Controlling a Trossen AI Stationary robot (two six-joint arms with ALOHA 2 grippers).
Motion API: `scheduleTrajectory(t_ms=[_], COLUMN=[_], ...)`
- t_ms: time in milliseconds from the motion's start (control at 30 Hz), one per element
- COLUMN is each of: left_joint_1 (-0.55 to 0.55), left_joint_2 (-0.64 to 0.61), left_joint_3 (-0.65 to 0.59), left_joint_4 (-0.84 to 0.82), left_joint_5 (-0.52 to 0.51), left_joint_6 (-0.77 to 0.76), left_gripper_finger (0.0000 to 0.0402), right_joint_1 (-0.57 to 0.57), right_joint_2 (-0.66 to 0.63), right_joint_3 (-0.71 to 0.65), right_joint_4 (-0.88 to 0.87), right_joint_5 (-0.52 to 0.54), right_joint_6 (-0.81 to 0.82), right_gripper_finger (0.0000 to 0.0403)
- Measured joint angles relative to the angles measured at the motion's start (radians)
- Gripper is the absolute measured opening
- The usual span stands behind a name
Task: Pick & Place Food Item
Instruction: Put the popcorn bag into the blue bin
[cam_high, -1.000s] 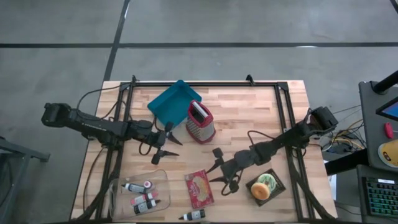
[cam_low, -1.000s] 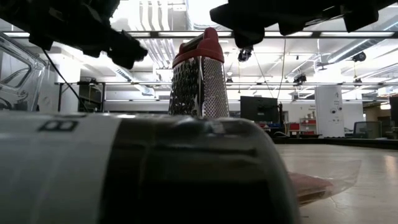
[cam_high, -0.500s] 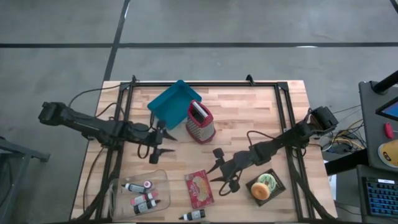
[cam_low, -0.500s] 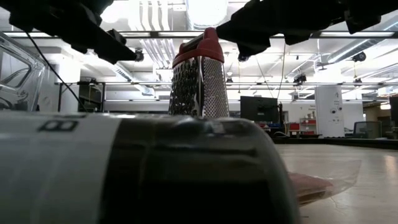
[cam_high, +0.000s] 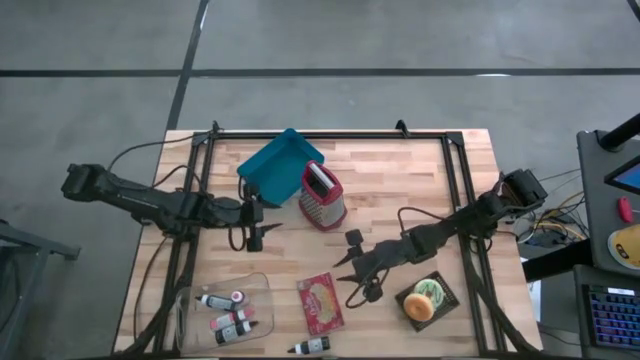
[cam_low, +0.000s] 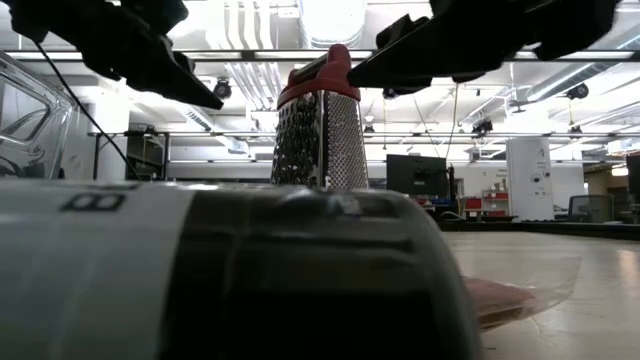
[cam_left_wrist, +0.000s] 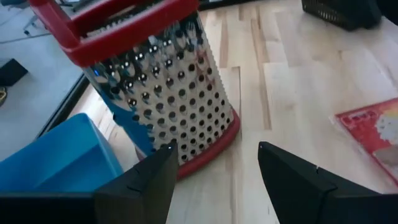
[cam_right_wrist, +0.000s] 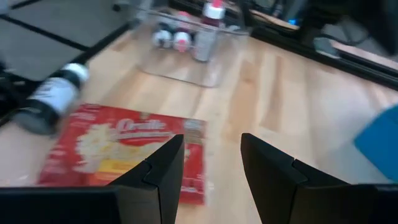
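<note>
A red popcorn packet lies flat on the wooden table near its front edge, and also shows in the right wrist view. A bun-like food item sits on a dark square plate at the front right. My right gripper hangs open in the air between the two, just above and right of the packet, its fingers clear of it. My left gripper hovers open left of the red-rimmed metal grater, holding nothing.
The grater stands upright mid-table beside a blue tray. A clear container with small bottles sits at the front left. A loose bottle lies at the front edge and fills the low view.
My left gripper has drawn back slightly toward the table's left edge, and tipped up from pointing steeply down toward level. My right gripper has sunk a little and tipped up somewhat. Both have stayed open; nothing on the table has moved.
</note>
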Motion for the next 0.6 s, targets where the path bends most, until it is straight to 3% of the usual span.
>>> scheduleTrajectory(t_ms=[333,600], left_joint_1=[0.000,0.001], left_joint_2=[-0.005,-0.005], left_joint_3=[-0.001,-0.001], left_joint_4=[-0.037,-0.049], left_joint_5=[0.000,-0.154], left_joint_6=[0.014,0.031], left_gripper_finger=[0.0227,0.0227], right_joint_1=[-0.061,-0.105], right_joint_2=[-0.001,-0.003], right_joint_3=[0.000,0.000], right_joint_4=[-0.012,-0.044], right_joint_5=[0.136,0.141], right_joint_6=[0.039,0.084], right_gripper_finger=[0.0153,0.0153])
